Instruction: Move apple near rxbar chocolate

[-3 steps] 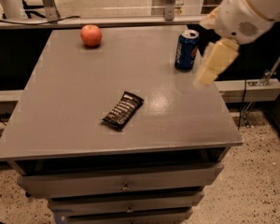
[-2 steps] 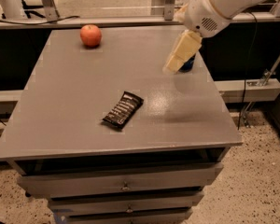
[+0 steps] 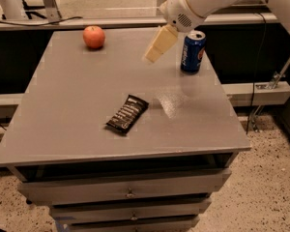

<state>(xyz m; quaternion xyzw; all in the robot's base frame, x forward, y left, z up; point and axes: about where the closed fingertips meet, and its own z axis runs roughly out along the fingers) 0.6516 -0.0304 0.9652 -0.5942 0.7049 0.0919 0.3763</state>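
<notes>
Camera view, items read from left to right across the table [image 3: 72, 124].

1. At the far left of the table top the apple [image 3: 94, 36] sits upright, touching nothing. It has not moved in the last second.
2. Near the middle, toward the front edge, the rxbar chocolate [image 3: 127, 113] lies flat with its long axis on a diagonal. It is well apart from the apple and is likewise unmoved.
3. Above the far middle of the table the gripper [image 3: 153, 53] hangs tilted down and to the left. No object is seen in it. Whether it is open or closed cannot be told.
4. At the far right the blue can [image 3: 193, 51] stands upright, just beside the gripper.

Change: one second ago the gripper was to the right of the blue can. It then crossed in front of the can and is now on the can's left. The travel is leftward, toward the apple.

Meaning: by judgement, the reach toward the apple is under way. The apple is not yet grasped and the carry to the rxbar chocolate has not begun.

Relative position: the apple lies left of the gripper and slightly farther back, lower down, with bare table between them. The two are apart, not touching.
</notes>
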